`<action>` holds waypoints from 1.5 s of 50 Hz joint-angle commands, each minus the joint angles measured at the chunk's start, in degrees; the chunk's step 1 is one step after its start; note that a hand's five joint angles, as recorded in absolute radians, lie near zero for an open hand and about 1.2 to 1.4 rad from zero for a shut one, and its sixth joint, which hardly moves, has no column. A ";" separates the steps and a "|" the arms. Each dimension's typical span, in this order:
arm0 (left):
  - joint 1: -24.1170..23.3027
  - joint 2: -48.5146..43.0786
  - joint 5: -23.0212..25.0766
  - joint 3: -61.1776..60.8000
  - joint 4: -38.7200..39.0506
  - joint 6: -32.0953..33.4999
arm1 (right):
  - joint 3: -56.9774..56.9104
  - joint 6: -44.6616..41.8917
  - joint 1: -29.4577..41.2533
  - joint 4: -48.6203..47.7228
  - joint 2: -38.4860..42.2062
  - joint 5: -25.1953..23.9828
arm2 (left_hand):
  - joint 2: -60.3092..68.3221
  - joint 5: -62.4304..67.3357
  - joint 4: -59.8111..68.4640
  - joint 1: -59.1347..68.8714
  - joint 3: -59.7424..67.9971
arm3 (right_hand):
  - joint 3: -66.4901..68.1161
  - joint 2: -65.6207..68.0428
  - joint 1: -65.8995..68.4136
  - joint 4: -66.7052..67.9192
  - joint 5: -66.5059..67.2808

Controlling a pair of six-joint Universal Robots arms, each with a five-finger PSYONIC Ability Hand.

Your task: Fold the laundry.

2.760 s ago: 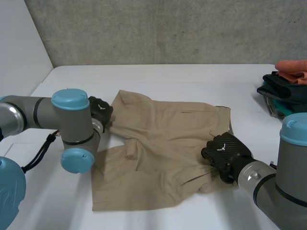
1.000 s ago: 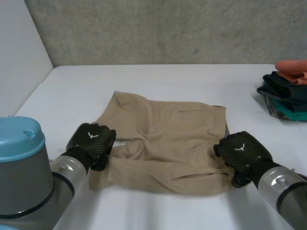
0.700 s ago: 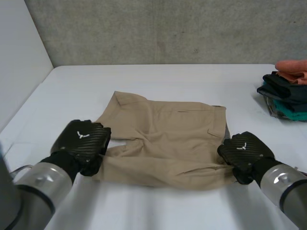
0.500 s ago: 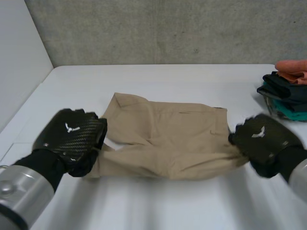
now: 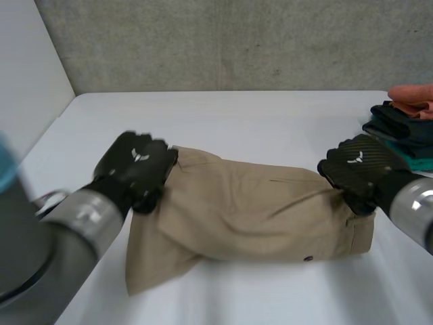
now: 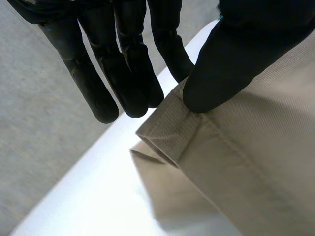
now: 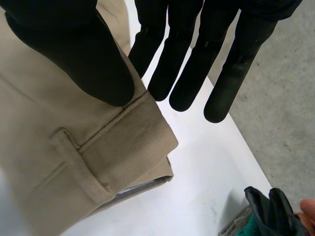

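A pair of khaki shorts (image 5: 250, 210) lies on the white table (image 5: 237, 115), lifted along one edge and doubled over itself. My left hand (image 5: 139, 166) holds the shorts' left end. In the left wrist view its thumb (image 6: 231, 59) presses a hemmed corner of the shorts (image 6: 246, 167) against straight fingers (image 6: 123, 73). My right hand (image 5: 355, 169) holds the right end at the waistband. In the right wrist view its thumb (image 7: 74, 49) pins the shorts (image 7: 59, 162) by a belt loop against the fingers (image 7: 187, 59).
A stack of folded clothes (image 5: 406, 128), dark, teal and orange, sits at the table's right edge, close behind my right hand; the stack's edge (image 7: 270, 211) lies past that hand's fingertips. A grey wall stands behind the table.
Both hands have risen from the shorts' near edge and carried it away from me, folding the shorts over. The right hand has closed on the cloth.
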 commanded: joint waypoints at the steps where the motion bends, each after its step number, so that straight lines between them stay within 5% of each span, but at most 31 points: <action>1: 4.57 -17.94 -0.07 14.09 13.20 9.94 | -7.12 3.44 0.34 -10.31 13.77 5.29 | 11.43 12.35 11.18 15.30 11.63 | 11.90 12.52 16.33 11.40 12.31; 8: 5.28 -36.46 0.28 33.75 13.91 11.52 | -17.05 3.18 1.48 -17.79 25.99 11.36 | 11.43 12.35 11.18 15.30 11.63 | 11.90 12.52 16.33 11.40 12.31; 17: 5.63 -48.45 1.60 45.83 16.54 13.28 | -28.04 3.27 4.21 -24.38 39.61 13.65 | 11.43 12.35 11.18 15.30 11.63 | 10.96 11.58 15.39 10.46 11.37; 18: 5.46 -48.72 1.60 46.01 17.59 13.11 | -28.48 3.44 4.47 -25.26 40.06 13.82 | 7.46 8.37 7.20 11.32 7.65 | -14.20 -13.58 -9.77 -14.69 -13.78; 20: 5.10 -48.72 1.69 45.57 19.35 13.37 | -28.84 3.53 4.83 -26.49 40.42 14.78 | -42.47 -41.56 -42.73 -38.61 -42.28 | -58.10 -57.48 -53.67 -58.60 -57.69; 21: 4.93 -48.54 1.69 45.31 19.97 13.54 | -28.75 3.79 5.26 -27.63 39.89 16.36 | -57.36 -56.45 -57.62 -53.50 -57.17 | -58.10 -57.48 -53.67 -58.60 -57.69; 28: 4.14 -42.41 0.81 38.11 22.35 12.49 | -21.91 7.13 5.09 -26.94 31.56 20.07 | -58.52 -57.61 -58.78 -54.66 -58.33 | -58.10 -57.48 -53.67 -58.60 -57.69; 32: 3.96 -35.46 0.89 30.21 22.26 11.26 | -12.78 9.59 4.30 -20.99 21.81 17.35 | -58.52 -57.61 -58.78 -54.66 -58.33 | -58.10 -57.48 -53.67 -58.60 -57.69; 38: 3.70 -25.96 1.33 17.11 22.35 6.52 | -2.66 13.54 1.67 -12.09 17.74 10.41 | -58.52 -57.61 -58.78 -54.66 -58.33 | -52.48 -51.86 -48.05 -52.98 -52.07; 45: 3.52 -23.32 1.51 9.45 22.79 3.53 | 4.82 16.45 -2.82 -17.08 17.92 3.90 | -58.57 -57.65 -58.82 -54.70 -58.37 | -49.95 -49.33 -45.52 -50.45 -49.54; 50: 3.52 -23.58 1.42 8.48 22.79 3.44 | 5.18 16.36 -2.91 -24.20 21.33 3.98 | -58.57 -57.65 -58.82 -54.70 -58.37 | -20.92 -20.29 -16.48 -21.41 -20.50; 53: 3.52 -23.58 1.34 8.22 22.79 3.44 | 4.74 15.49 -4.39 -25.09 24.06 4.85 | -58.57 -57.65 -58.82 -54.70 -58.37 | 11.78 12.40 16.21 11.29 12.20; 60: 3.70 -20.07 1.42 6.20 22.70 3.52 | 7.90 11.19 -9.58 -27.37 16.35 6.44 | -58.57 -57.65 -58.82 -54.70 -58.37 | 11.90 12.52 16.33 11.40 12.31; 66: 3.78 -16.03 1.51 3.82 22.70 3.35 | 7.91 -2.07 -16.61 -26.85 11.59 6.44 | -58.57 -57.65 -58.82 -54.70 -58.37 | 11.90 12.52 16.33 11.40 12.31; 70: 4.13 -14.71 1.42 2.59 22.70 3.35 | 6.24 -7.36 -12.94 -27.38 11.24 6.00 | -58.57 -57.65 -58.82 -54.70 -58.37 | 11.90 12.52 16.33 11.40 12.31; 75: 4.40 -12.95 0.98 1.89 22.35 2.56 | 0.35 -11.84 3.66 -29.48 12.90 5.83 | -58.57 -57.65 -58.82 -54.70 -58.37 | 11.90 12.52 16.33 11.40 12.31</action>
